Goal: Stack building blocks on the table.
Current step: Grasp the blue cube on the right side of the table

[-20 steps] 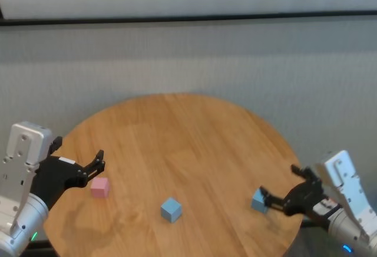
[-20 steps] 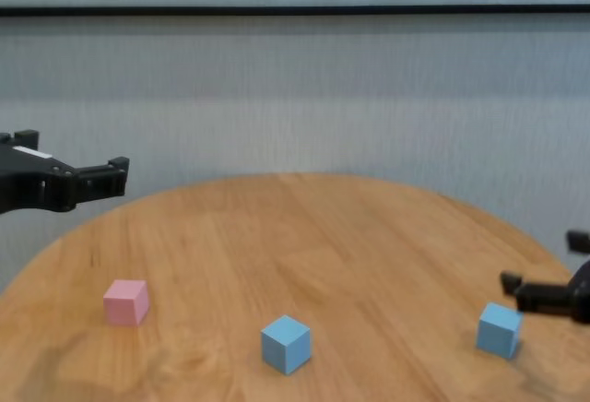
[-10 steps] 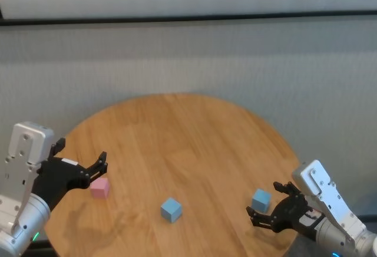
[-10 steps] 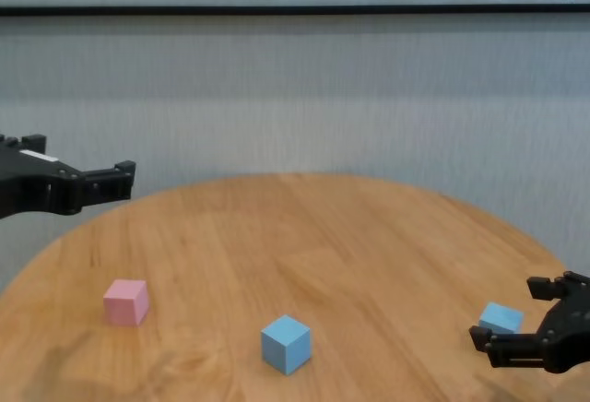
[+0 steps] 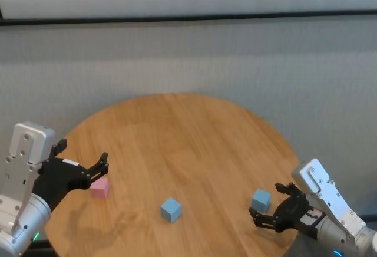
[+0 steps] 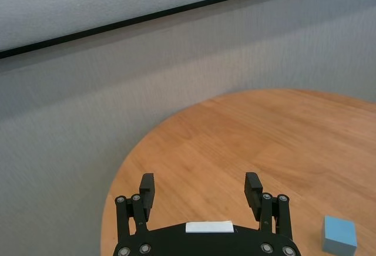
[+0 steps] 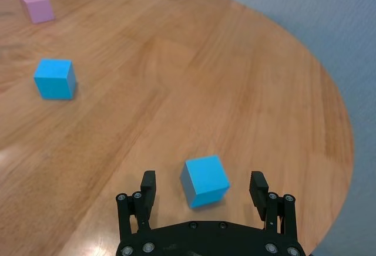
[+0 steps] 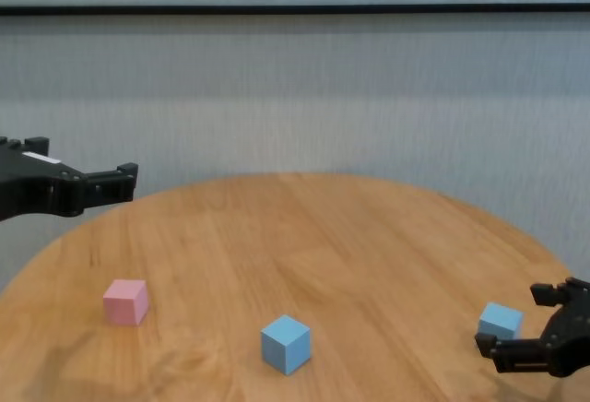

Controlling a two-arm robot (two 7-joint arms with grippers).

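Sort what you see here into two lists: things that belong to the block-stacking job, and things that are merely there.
Belongs to the job:
- pink block
- middle blue block
- right-hand blue block, just ahead of the open right gripper
- table
- left gripper, open, above the pink block

Merely there:
- grey wall
- black strip across it

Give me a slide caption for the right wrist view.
Open right claw lined up behind a blue block on the round table.
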